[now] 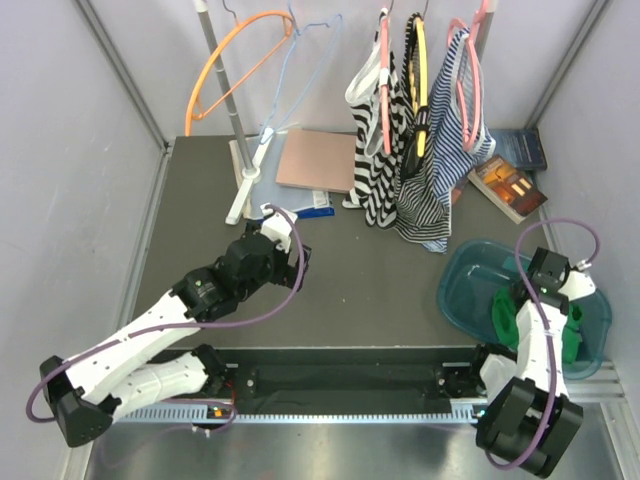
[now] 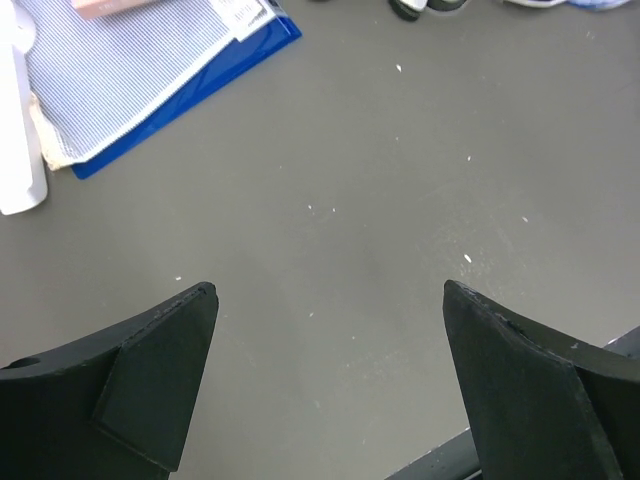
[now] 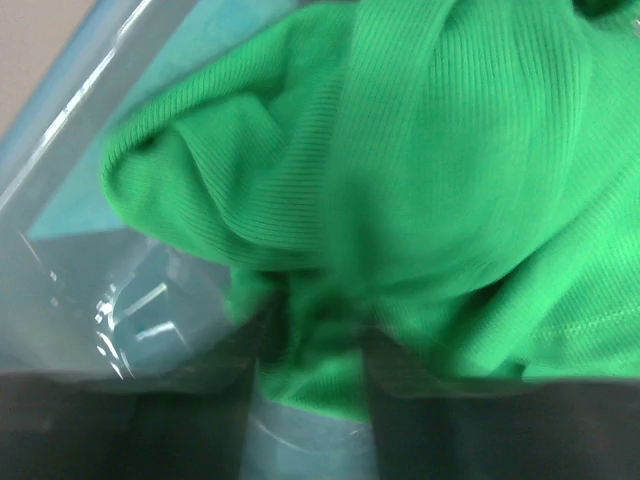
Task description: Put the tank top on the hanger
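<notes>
Straddling a fold of the tank top (image 3: 450, 180) in the near-right tub (image 1: 470, 256), the right gripper (image 3: 312, 335) is the nearer one; whether it grips is unclear.

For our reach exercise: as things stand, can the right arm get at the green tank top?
Likely yes: the right gripper is inside the bin, jaws either side of a fold of the tank top.

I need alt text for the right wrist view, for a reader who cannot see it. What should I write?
A crumpled bright-green tank top fills most of the view, lying in a clear bluish bin. At the bottom edge, two dark jaws stand on either side of a fold of it. The picture is slightly blurred.
</notes>
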You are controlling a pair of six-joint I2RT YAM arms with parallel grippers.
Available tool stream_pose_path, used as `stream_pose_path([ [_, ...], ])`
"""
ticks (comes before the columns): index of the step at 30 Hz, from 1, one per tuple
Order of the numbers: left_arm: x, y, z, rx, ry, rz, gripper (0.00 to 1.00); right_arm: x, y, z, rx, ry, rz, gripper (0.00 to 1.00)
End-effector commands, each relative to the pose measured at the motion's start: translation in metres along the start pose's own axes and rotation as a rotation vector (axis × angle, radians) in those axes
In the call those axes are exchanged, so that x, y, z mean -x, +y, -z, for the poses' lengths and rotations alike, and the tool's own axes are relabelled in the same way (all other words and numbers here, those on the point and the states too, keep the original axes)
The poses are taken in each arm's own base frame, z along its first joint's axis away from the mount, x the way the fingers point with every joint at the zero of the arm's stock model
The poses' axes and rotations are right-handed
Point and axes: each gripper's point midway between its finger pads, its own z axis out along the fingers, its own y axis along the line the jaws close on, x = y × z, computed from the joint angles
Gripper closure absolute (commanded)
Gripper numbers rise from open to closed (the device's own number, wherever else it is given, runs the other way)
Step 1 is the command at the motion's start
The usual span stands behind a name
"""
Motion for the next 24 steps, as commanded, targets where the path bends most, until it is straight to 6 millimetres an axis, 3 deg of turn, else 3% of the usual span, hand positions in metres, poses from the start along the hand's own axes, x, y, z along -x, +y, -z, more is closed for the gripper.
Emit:
stream_pose_path([
  [1,0.013,0.007,0.007,0.022,-0.079,0.017,0.01,0.019,0.031,0.003,0.122,-0.042,-0.082,1.00],
  [3,0.014,0.008,0.008,0.028,-0.083,0.017,0.01,0.023,0.040,0.012,0.168,-0.041,-0.083,1.00],
  [6,0.015,0.011,0.008,0.043,-0.085,0.017,0.01,0.046,0.059,0.041,0.274,-0.095,-0.099,1.00],
  [7,0.015,0.012,0.008,0.047,-0.088,0.018,0.01,0.069,0.071,0.066,0.344,-0.160,-0.125,1.00],
  [9,0.015,0.014,0.008,0.058,-0.089,0.017,0.01,0.092,0.081,0.098,0.417,-0.230,-0.146,1.00],
  [10,0.015,0.017,0.008,0.073,-0.091,0.017,0.01,0.118,0.090,0.135,0.499,-0.315,-0.171,1.00],
  [12,0.016,0.020,0.010,0.091,-0.098,0.017,0.01,0.139,0.100,0.175,0.605,-0.384,-0.180,1.00],
  [13,0.016,0.024,0.010,0.110,-0.103,0.018,0.01,0.155,0.105,0.212,0.683,-0.457,-0.163,1.00],
  [14,0.016,0.025,0.010,0.115,-0.103,0.017,0.01,0.161,0.109,0.231,0.734,-0.486,-0.147,1.00],
  [16,0.018,0.027,0.012,0.124,-0.113,0.020,0.01,0.169,0.119,0.275,0.870,-0.538,-0.096,1.00],
  [24,0.020,0.040,0.017,0.194,-0.139,0.028,0.01,0.142,0.142,0.378,1.306,-0.584,0.123,1.00],
])
